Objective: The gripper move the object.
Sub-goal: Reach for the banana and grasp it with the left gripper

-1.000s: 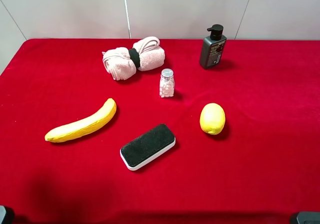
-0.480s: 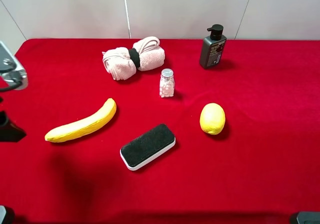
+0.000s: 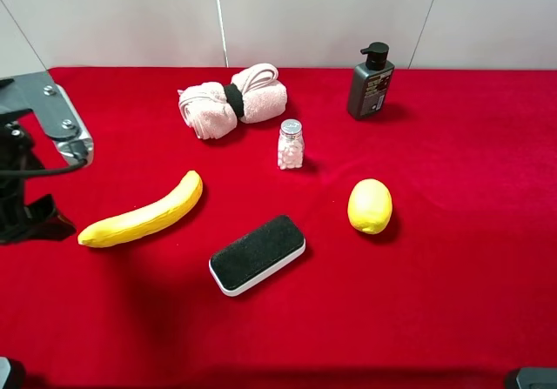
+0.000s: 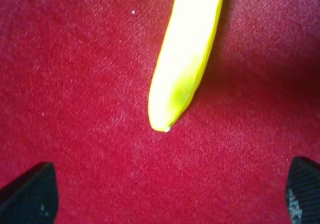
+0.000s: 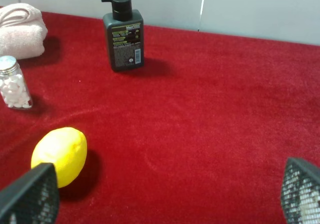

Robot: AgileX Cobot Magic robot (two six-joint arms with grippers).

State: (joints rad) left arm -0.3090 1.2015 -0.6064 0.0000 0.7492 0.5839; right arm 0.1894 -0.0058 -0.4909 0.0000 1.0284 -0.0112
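The long yellow banana (image 3: 144, 215) lies on the red cloth, left of centre, with its left tip lowest. My left gripper (image 3: 35, 189) hangs at the left edge, just left of and above that tip. In the left wrist view the banana tip (image 4: 182, 68) lies ahead of the left gripper (image 4: 170, 194), between the two black fingertips (image 4: 30, 194), which stand wide apart and hold nothing. My right gripper (image 5: 165, 196) is open and empty over the right side of the cloth; it does not show in the exterior high view.
A black-topped white eraser block (image 3: 258, 254) lies right of the banana. A lemon (image 3: 370, 206), a small pill bottle (image 3: 291, 144), a rolled pink towel (image 3: 233, 100) and a dark pump bottle (image 3: 371, 82) stand farther right and back.
My left arm has come into view from the left edge and moved right, toward the banana's left tip. The objects have not moved.
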